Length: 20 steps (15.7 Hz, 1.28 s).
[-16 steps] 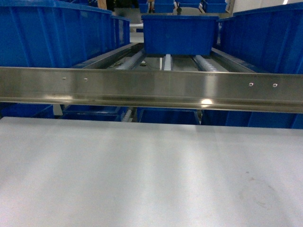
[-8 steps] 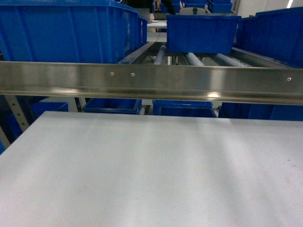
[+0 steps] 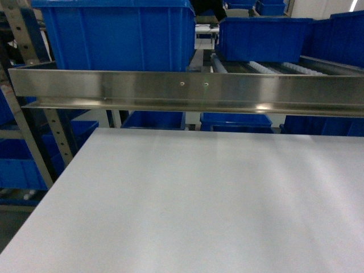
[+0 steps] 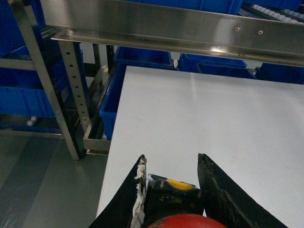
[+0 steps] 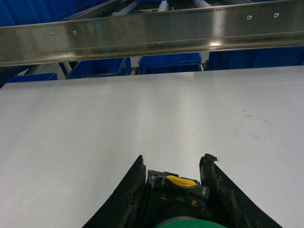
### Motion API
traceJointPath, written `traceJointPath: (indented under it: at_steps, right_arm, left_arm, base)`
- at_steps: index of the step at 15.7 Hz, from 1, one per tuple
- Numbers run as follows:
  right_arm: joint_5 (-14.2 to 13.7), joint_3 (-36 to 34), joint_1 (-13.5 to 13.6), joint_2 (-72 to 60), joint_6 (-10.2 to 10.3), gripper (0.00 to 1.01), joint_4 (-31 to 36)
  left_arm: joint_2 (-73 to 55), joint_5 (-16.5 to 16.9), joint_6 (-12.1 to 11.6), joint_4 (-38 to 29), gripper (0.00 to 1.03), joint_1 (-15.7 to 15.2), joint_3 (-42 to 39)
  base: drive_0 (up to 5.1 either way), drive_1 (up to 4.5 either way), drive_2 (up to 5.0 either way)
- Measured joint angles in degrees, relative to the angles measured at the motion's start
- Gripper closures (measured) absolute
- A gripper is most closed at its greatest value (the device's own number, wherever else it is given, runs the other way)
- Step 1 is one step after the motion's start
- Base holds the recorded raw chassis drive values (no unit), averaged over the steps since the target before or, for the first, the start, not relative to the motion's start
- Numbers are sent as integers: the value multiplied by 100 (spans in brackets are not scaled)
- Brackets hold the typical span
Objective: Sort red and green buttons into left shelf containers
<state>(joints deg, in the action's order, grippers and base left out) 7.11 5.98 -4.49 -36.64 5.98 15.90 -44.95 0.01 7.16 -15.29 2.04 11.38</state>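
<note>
My left gripper (image 4: 171,162) is shut on the red button (image 4: 186,221). Its red cap shows at the bottom edge of the left wrist view, and its dark body (image 4: 171,197) with a yellow tab sits between the fingers. My right gripper (image 5: 174,160) is shut on the green button (image 5: 183,223), whose dark body (image 5: 176,192) is marked TOP. Both grippers hover over the white table (image 3: 187,199). Neither gripper shows in the head view. A large blue container (image 3: 119,34) stands on the upper shelf at the left, behind the steel rail (image 3: 187,88).
A second blue bin (image 3: 261,37) sits on rollers to the right. More blue bins (image 4: 142,56) fill the lower shelf level. A perforated shelf upright (image 3: 34,114) stands at the table's left edge, with grey floor (image 4: 42,180) beside it.
The head view has swung to the left. The big left bin now sits near the centre, and the shelf's left upright and the table's left edge have come into view.
</note>
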Motion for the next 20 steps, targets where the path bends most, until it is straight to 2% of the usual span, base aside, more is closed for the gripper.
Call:
traceJointPath:
  at_steps: [5,20]
  right_arm:
    - [0,0,0,4,0,72,15]
    - [0,-4,0,7,0,72,22]
  left_arm:
    - [2,0,-2,-4,75,0,0]
    - [0,0,-2,0,75,0,0]
  base:
    - [-477,140,354]
    - [-495,242,242]
